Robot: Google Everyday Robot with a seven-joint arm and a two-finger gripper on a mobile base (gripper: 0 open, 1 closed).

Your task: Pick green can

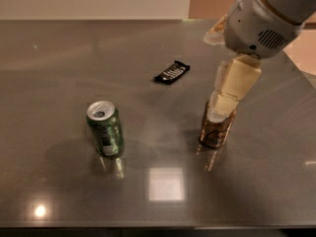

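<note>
The green can (105, 128) stands upright on the grey table (59, 58), left of centre, with its silver top and a pale label patch near its base. My gripper (224, 100) hangs from the grey-white arm at the upper right. It is well to the right of the green can and sits in front of the top of a brown-gold can (216, 131). Nothing shows in its grasp.
A black snack packet (172, 72) lies flat behind and between the two cans. The table's right edge runs diagonally at the far right. Ceiling lights reflect on the tabletop near the front.
</note>
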